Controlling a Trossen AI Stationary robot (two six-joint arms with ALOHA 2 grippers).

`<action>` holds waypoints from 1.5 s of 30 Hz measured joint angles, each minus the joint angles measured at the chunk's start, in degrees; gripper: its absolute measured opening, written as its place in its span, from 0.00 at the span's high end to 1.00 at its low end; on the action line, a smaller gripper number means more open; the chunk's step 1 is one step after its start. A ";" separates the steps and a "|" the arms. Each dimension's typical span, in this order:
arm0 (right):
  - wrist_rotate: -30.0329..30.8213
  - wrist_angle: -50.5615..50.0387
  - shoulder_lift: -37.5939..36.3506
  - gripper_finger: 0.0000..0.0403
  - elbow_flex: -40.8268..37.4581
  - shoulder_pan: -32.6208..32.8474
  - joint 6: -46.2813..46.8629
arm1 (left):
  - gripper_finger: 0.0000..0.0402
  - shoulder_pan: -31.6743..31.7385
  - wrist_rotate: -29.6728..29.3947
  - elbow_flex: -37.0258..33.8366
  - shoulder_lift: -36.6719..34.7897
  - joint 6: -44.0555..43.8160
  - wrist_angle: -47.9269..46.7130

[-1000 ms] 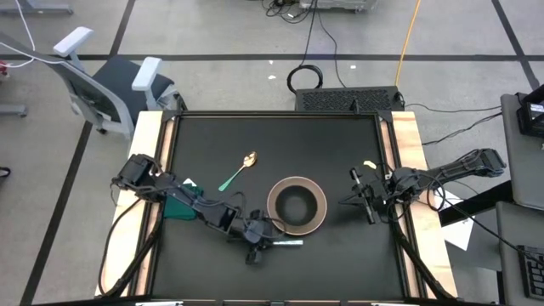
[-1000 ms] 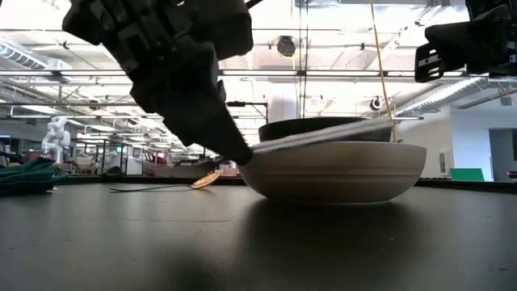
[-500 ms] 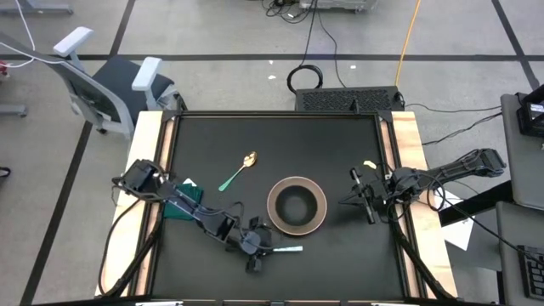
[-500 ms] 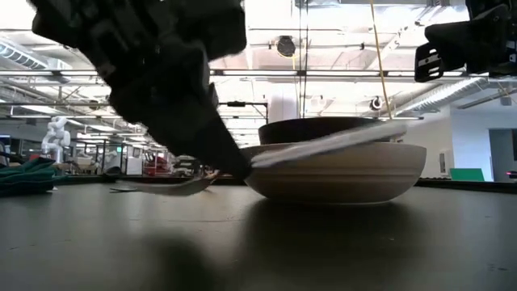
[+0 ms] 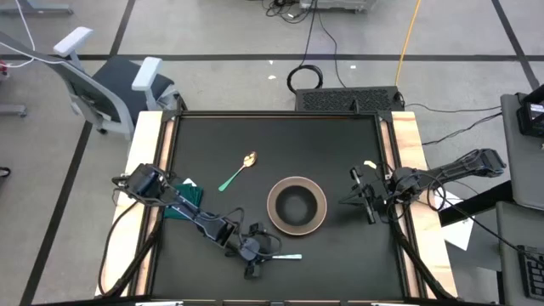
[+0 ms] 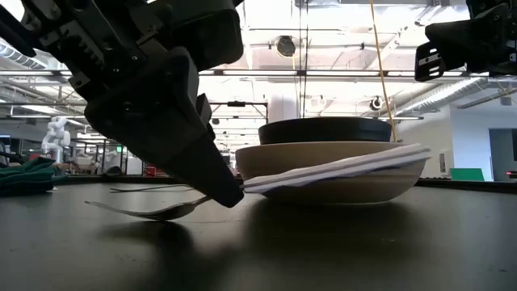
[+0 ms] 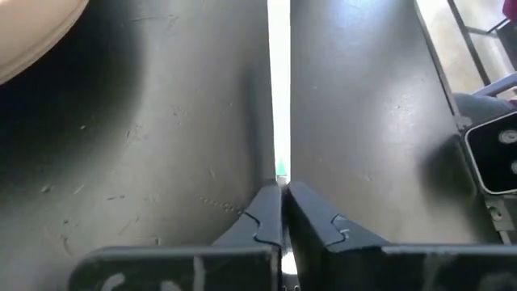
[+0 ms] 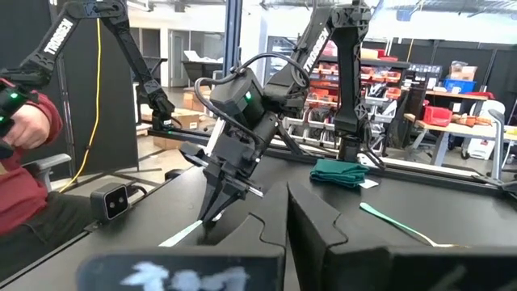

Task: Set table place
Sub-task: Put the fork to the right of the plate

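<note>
On the table (image 5: 340,153): one plate (image 5: 297,205), bowl (image 5: 297,205), spoon (image 5: 237,172), fork (image 5: 287,256).

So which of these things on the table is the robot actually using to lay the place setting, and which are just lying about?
Part of the job:
- plate with the black bowl in it
- silver fork, gripped by the left gripper near the table's front edge
- green-handled spoon, lying apart

Just lying about:
- green cloth by the left arm
- right gripper, shut and idle at the right
</note>
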 joint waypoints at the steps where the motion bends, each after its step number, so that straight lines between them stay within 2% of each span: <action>1: 0.00 0.00 0.00 1.00 0.00 -0.01 0.00 | 0.97 0.00 0.04 0.00 0.02 0.02 -0.11; 6: 0.00 0.02 0.00 1.00 0.00 0.01 0.00 | 0.88 0.10 0.02 0.00 0.04 0.28 -0.21; 16: 0.00 0.04 0.00 1.00 0.01 0.01 0.39 | 0.86 0.33 0.00 0.00 0.04 1.01 0.06; 23: 0.00 0.00 0.00 1.00 0.00 0.01 0.44 | 0.86 0.13 -0.03 -0.03 -1.59 10.05 2.61; 28: 0.00 0.02 0.01 1.00 0.00 0.01 0.45 | 0.86 -0.22 -0.06 -0.04 -7.88 18.29 0.78; 38: 0.00 -0.26 0.02 1.00 0.01 0.00 0.46 | 0.86 0.71 -1.77 0.00 -25.86 27.18 -13.10; 45: 0.00 -0.24 0.00 1.00 0.01 0.00 0.46 | 0.86 1.83 -8.37 0.00 -35.29 33.57 -23.18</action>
